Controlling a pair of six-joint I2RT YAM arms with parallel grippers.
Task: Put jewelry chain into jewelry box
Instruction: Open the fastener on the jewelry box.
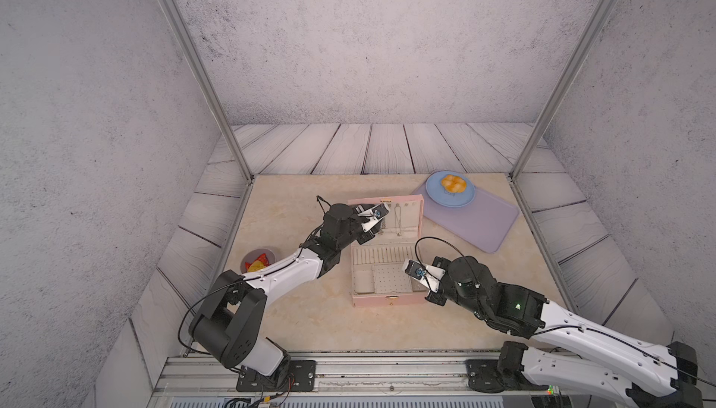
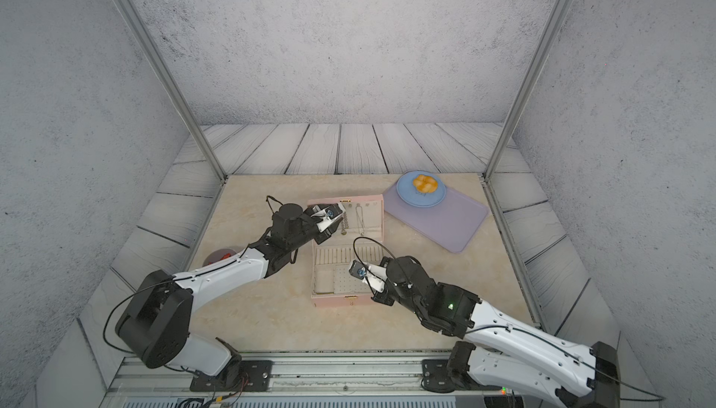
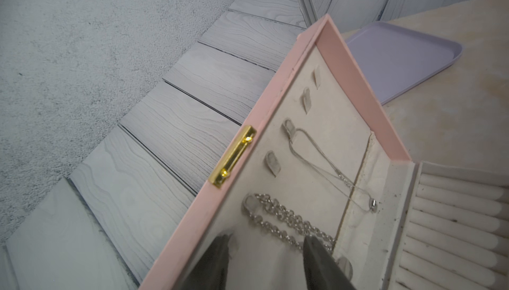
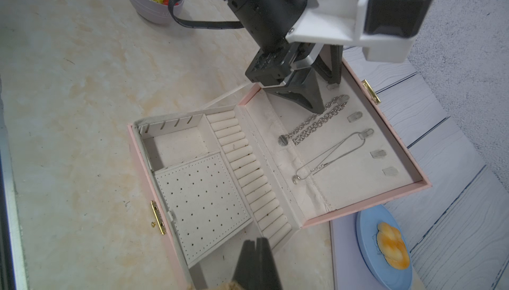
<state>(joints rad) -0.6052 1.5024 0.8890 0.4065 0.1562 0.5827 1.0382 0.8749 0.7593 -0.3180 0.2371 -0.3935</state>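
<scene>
We can see jewelry chains in every view.

1 jewelry box (image 1: 368, 302), pale pink, sits open mid-frame in both top views on the worktop (image 1: 310, 321). Its long axis runs left-right across the frame, w/ the lid swung back toward the frame's top. The front wall faces the lower edge. We count 2 gold clasp parts (image 4: 157, 218), 1 on the front wall and 1 on the lid rim.

In the base we see 1 row of ring rolls (image 4: 248, 162) and 1 perforated panel (image 4: 201, 206). The lid lining has 6 hooks (image 4: 355, 116), and 2 are taken. One holds 1 thick silver chain (image 4: 316, 122), another 1 thin silver necklace (image 3: 343, 178). Both trail toward the hinge.

There are 2 claws. The left claw (image 3: 265, 240) is spread, its tips at the lid lining by the thick chain's hook end. Lining and a bit of that chain show btwn the tips; whether they touch, we can't tell. The right claw (image 4: 256, 243) is pressed together over the base's right end; whether it pinches anything, we can't tell.

Upper right in the top views are 1 lilac tray (image 1: 476, 224) and 1 blue plate (image 1: 434, 197) on its far corner, w/ 1 bun (image 1: 452, 183) on the plate. At left, 1 bowl (image 4: 143, 7) of wrappers sits partly behind the left arm.
</scene>
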